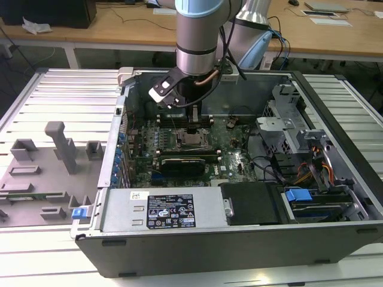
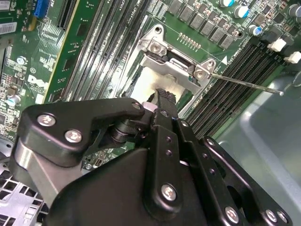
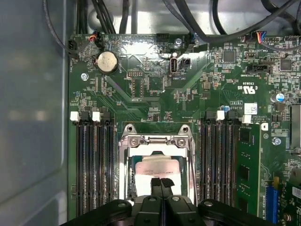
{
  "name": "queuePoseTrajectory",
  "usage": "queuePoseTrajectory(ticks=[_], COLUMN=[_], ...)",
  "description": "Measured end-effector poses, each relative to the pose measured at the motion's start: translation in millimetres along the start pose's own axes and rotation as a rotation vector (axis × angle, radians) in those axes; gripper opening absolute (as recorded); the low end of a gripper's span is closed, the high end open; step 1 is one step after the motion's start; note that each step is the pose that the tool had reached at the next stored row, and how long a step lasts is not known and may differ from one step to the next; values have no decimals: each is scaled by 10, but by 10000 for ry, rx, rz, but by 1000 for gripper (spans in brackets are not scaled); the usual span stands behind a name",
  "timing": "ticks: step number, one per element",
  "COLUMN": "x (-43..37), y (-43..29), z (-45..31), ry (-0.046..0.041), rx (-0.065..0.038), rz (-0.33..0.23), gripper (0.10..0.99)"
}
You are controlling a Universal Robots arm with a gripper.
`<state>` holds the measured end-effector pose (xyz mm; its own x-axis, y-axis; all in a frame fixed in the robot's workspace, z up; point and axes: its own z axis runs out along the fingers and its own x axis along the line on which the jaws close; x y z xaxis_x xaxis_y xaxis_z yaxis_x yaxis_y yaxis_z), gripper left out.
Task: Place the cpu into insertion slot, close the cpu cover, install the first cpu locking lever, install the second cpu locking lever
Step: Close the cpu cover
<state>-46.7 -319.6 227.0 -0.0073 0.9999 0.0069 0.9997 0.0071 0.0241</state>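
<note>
My gripper hangs straight down into the open computer case over the insertion slot in the middle of the green motherboard. In both wrist views its black fingers are pressed together, and the gripper has its tips on or just above the silvery top of the cpu. The cpu lies in the slot. The cpu cover, a bright metal frame, seems to lie flat around it. One thin locking lever sticks out free over the memory slots.
Long black memory slots flank the socket. A coin battery and cables lie beyond it, and the grey case wall is close. A power supply and a drive bay fill the case front. Grey fixtures stand at the exterior view's left.
</note>
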Motion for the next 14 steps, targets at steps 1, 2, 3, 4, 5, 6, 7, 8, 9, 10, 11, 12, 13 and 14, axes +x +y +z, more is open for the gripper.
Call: queuePoseTrajectory(ticks=[1,2,3,4,5,6,7,8,9,10,11,12,13,14], x=[0,0,0,0,0,0,0,0,0,0,0,0,0,0], y=[0,0,0,0,0,0,0,0,0,0,0,0,0,0], z=[0,0,1,1,1,1,1,1,1,1,1,1,1,1], ry=[1,4,10,18,24,34,41,48,52,55,61,65,69,75], rx=[0,2,1,4,6,9,12,14,16,17,19,20,22,24], rz=[-42,-158,-339,-692,-986,-1379,-1733,-2098,-2261,-2462,-2724,-2926,-3155,-3427], gripper=[106,106,106,106,106,106,106,106,106,106,106,106,106,106])
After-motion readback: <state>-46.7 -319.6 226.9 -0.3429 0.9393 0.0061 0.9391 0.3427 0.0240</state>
